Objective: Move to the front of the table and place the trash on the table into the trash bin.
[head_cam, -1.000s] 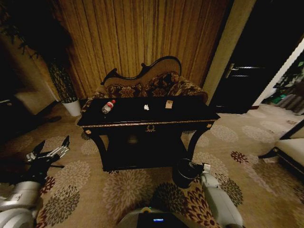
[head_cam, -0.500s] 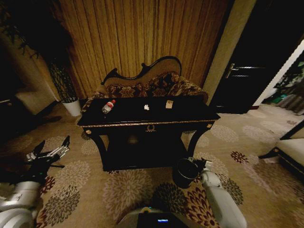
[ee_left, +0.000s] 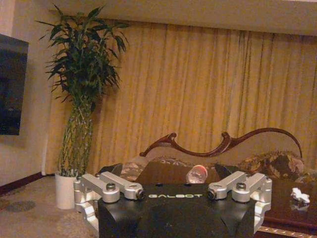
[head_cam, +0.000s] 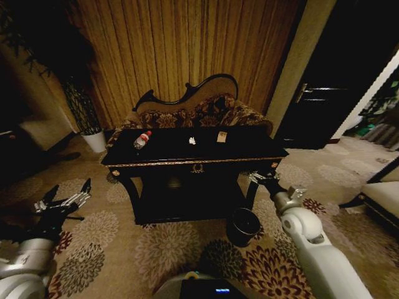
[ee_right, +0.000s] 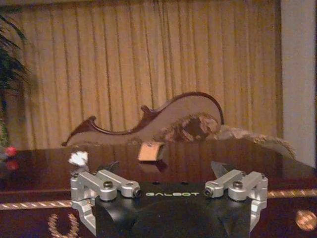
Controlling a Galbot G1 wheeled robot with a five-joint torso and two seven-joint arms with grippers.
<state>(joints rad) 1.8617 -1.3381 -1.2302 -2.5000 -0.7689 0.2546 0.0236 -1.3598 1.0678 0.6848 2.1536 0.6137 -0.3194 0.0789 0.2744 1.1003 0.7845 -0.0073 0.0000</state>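
The black table [head_cam: 249, 149] with gold trim stands straight ahead. On its top lie the trash items: a clear bottle with a red cap [head_cam: 142, 139] at the left, a white paper wad [head_cam: 192, 141] in the middle and a tan packet [head_cam: 221, 137] beside it. The dark round trash bin [head_cam: 243, 226] sits on the carpet by the table's front right leg. My right gripper [head_cam: 260, 179] hovers open at the table's front right corner, above the bin. In the right wrist view the packet [ee_right: 150, 151] and wad [ee_right: 78, 158] lie ahead on the tabletop [ee_right: 247, 166]. My left gripper [head_cam: 67, 193] is held open, above table height at the left.
A patterned curved-back sofa [head_cam: 193, 112] stands right behind the table, against gold curtains. A plant in a white pot [head_cam: 95, 140] is at the back left. A dark door [head_cam: 324, 99] is at the right, and a pale seat [head_cam: 386, 196] at the far right. Flowered carpet surrounds the table.
My right arm has risen from beside the trash bin to the height of the table's front right corner. The left arm and the table's items have not moved.
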